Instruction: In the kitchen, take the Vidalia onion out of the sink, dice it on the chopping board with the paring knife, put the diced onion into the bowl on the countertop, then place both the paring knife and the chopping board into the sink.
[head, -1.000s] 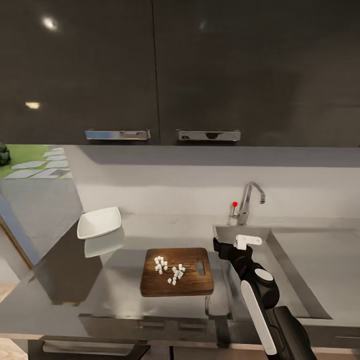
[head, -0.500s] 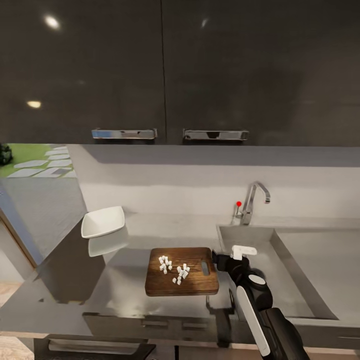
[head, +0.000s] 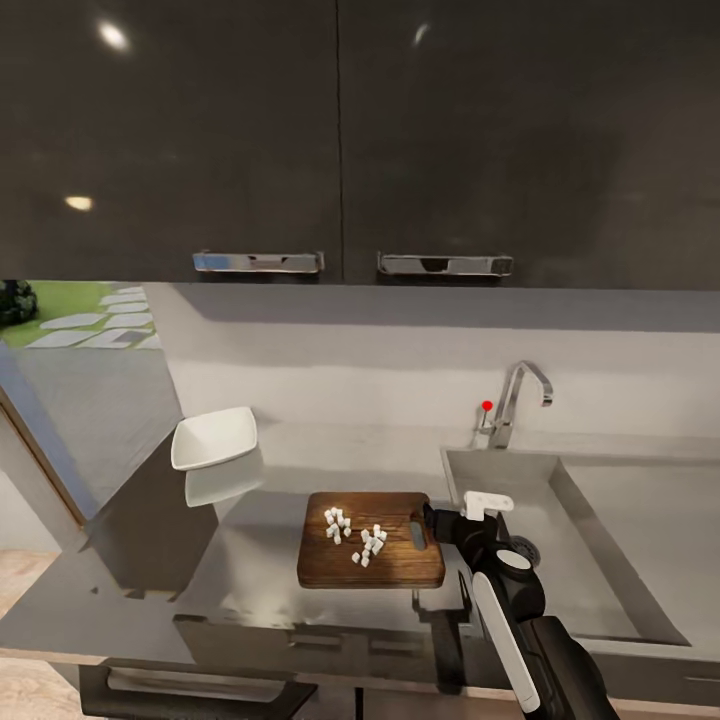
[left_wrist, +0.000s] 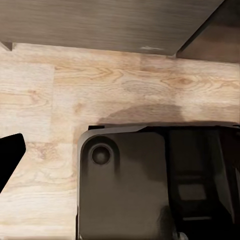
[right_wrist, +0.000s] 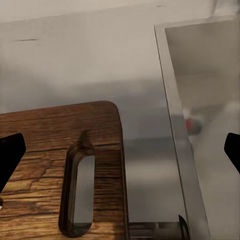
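On the tabletop (head: 250, 585), the chopping board (head: 330, 565) carries white diced onion (head: 355, 533) (dicing looks finished). Right hand (head: 432, 522) hovers open at the board's slotted end, empty. Dice must reach the bowl (head: 214, 438); board belongs in the sink (head: 600, 560).

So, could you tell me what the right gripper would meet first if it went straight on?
Probably the chopping board's handle-slot end or the bare countertop beside it; the open right gripper straddles that edge.
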